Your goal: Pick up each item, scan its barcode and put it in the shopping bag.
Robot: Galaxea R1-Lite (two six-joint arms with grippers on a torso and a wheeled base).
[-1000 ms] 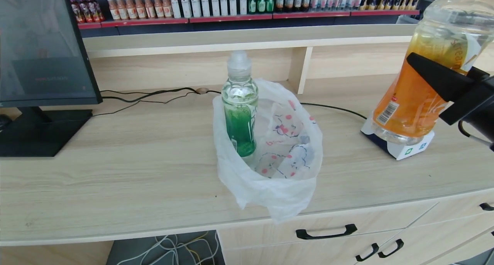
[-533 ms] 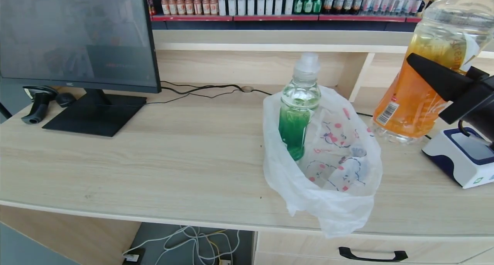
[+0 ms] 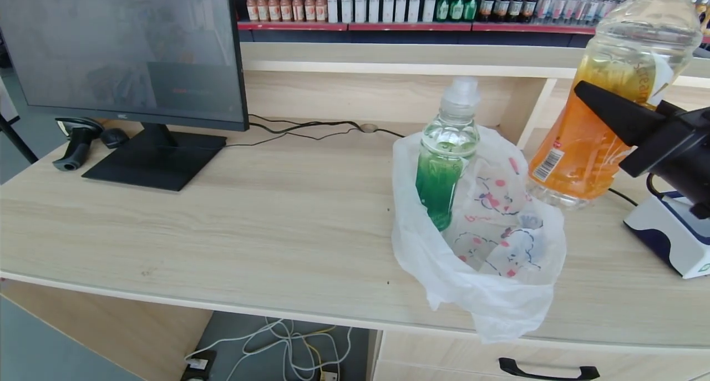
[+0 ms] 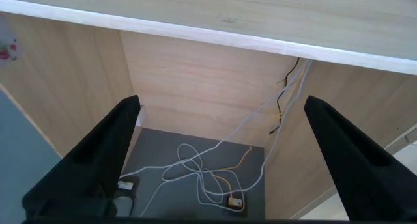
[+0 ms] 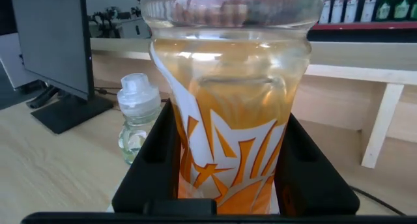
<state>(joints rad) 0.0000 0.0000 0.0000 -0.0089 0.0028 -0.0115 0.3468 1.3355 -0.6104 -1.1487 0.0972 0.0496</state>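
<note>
My right gripper [image 3: 627,123] is shut on a large orange drink bottle [image 3: 604,98], held tilted in the air at the right, just beyond the shopping bag's far right rim. The same orange drink bottle [image 5: 228,120] sits between my right gripper's [image 5: 228,165] black fingers [image 5: 156,159]. A white shopping bag [image 3: 488,259] stands open on the counter with a green drink bottle [image 3: 444,153] upright inside it. The green drink bottle [image 5: 138,120] also appears behind the orange one. My left gripper [image 4: 221,159] is open, hanging below the counter edge.
A white and blue barcode scanner [image 3: 674,234] sits at the right edge of the counter [image 3: 249,225]. A monitor [image 3: 127,54] on a black stand is at the back left, with a handheld scanner [image 3: 75,148] beside it. Cables [image 3: 310,128] run along the back. Drink shelves [image 3: 416,6] line the rear.
The head camera has swung left, shifting the whole scene to the right. The orange bottle, held over the scanner a second ago, now hangs by the bag's right rim.
</note>
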